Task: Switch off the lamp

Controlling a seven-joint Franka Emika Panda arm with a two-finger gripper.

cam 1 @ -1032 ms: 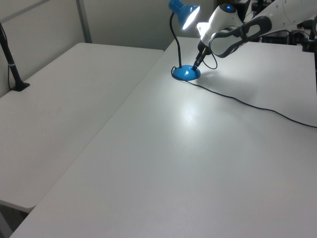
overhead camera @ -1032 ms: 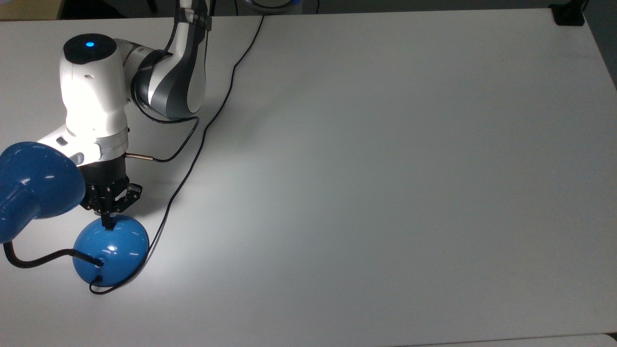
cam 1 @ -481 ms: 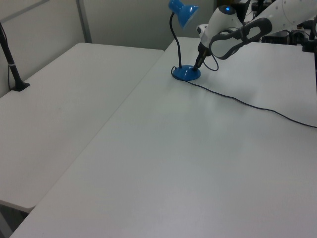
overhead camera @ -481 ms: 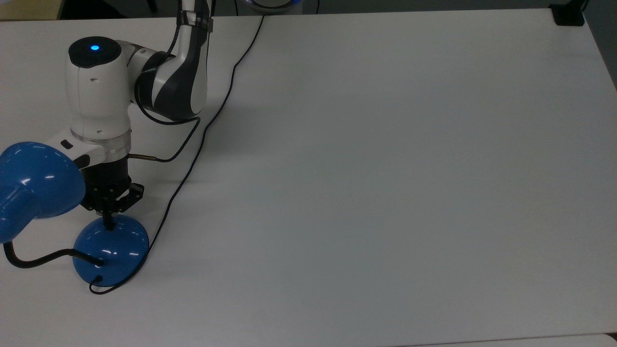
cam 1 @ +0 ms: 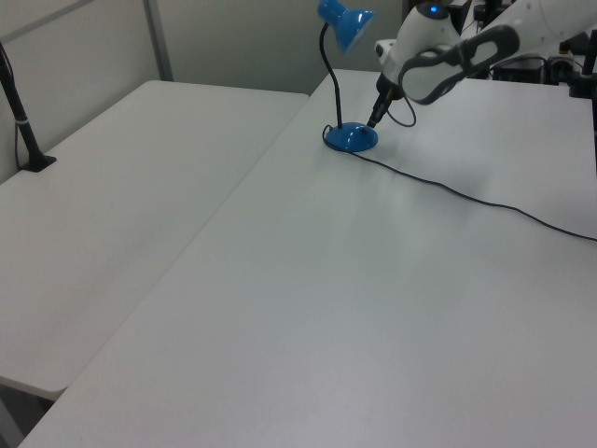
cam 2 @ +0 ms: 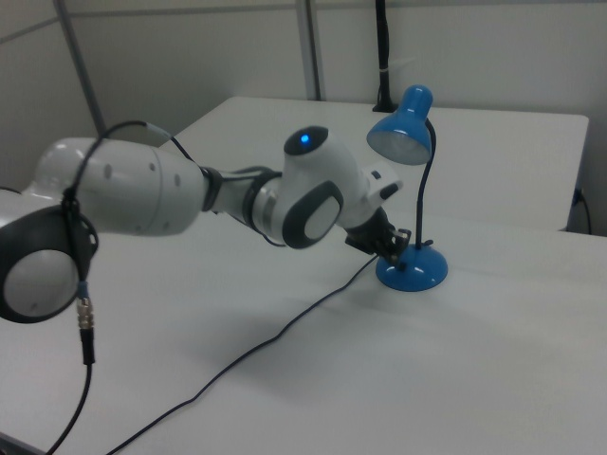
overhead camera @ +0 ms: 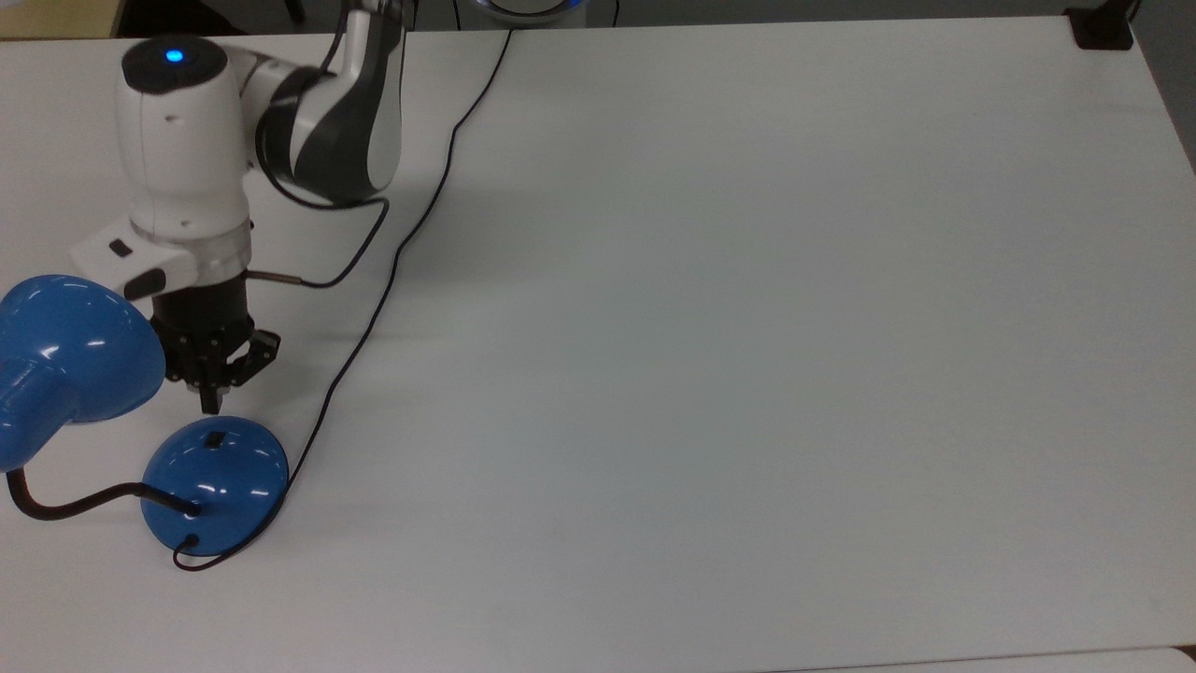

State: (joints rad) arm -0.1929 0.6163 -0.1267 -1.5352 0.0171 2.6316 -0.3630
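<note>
You see a white table (overhead camera: 747,327), smooth and matte. The glossy blue lamp (overhead camera: 215,481) sits just below the gripper (overhead camera: 211,404) in the top view, its black gooseneck curving toward the top view's left and its bell shade unlit. The gripper's fingers are pressed together, holding nothing, hovering just clear of the dome base's 1 black switch (overhead camera: 215,438).

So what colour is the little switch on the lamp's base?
Black. The switch sits on the glossy blue base of the lamp, clearest in the top view.
</note>
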